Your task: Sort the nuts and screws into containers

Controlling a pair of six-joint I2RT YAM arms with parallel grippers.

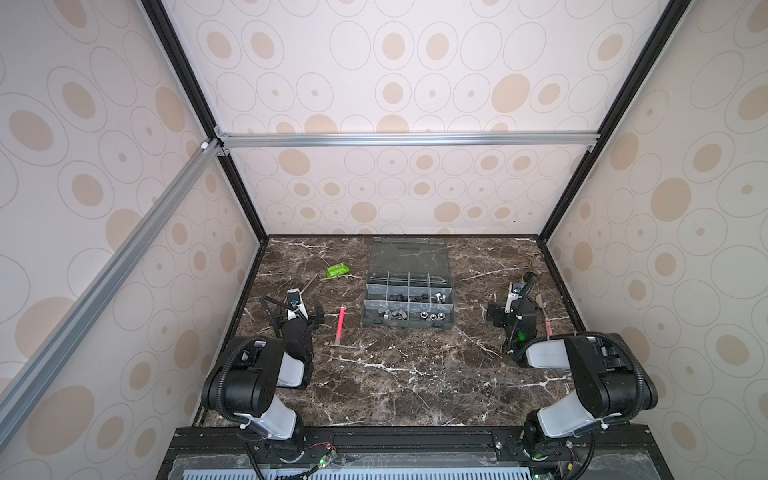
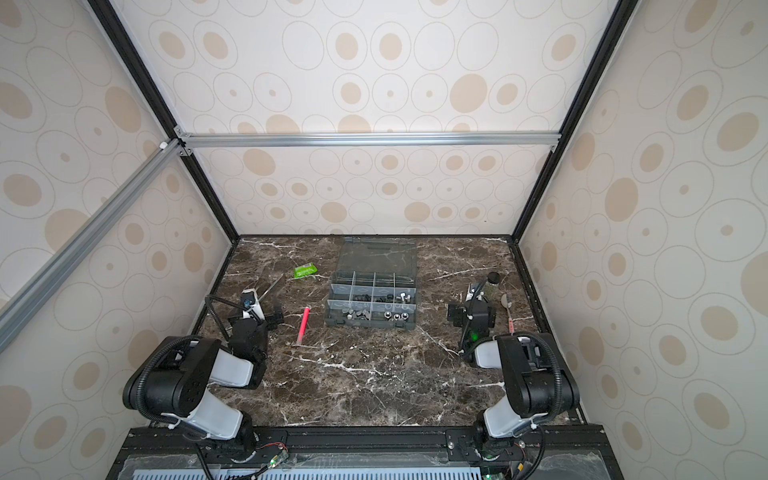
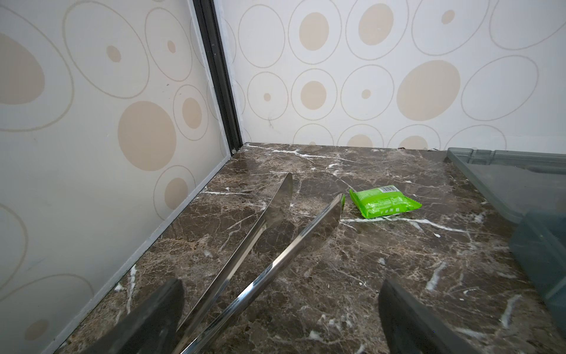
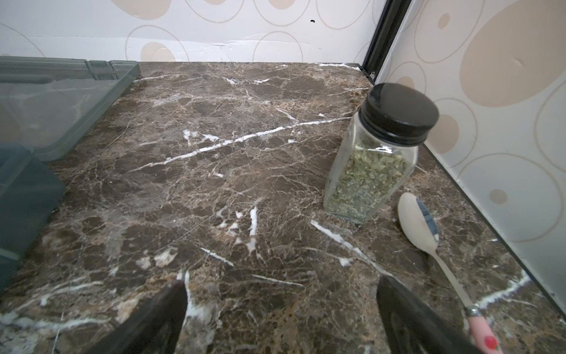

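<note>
The grey organiser box (image 1: 448,322) stands open at mid-table in both top views, its containers split by clear dividers. Black screws (image 1: 405,297) and silver screws (image 1: 440,297) lie in middle-row compartments. Silver nuts (image 1: 432,316) and wedge-shaped nuts (image 1: 392,315) fill the front row. My left gripper (image 1: 297,311) (image 3: 281,288) rests open to the left of the box. My right gripper (image 1: 511,309) (image 4: 280,285) stands open to the right of it, with only bare marble between its fingers. Neither holds anything.
Metal tweezers (image 3: 275,226) lie on the marble between the left fingers, untouched. A green packet (image 3: 382,202) lies beyond them. A red stick (image 1: 340,324) lies left of the box. A black-capped jar (image 4: 376,159) and a spoon (image 4: 419,220) sit near the right wall. The box lid (image 1: 409,255) lies flat behind.
</note>
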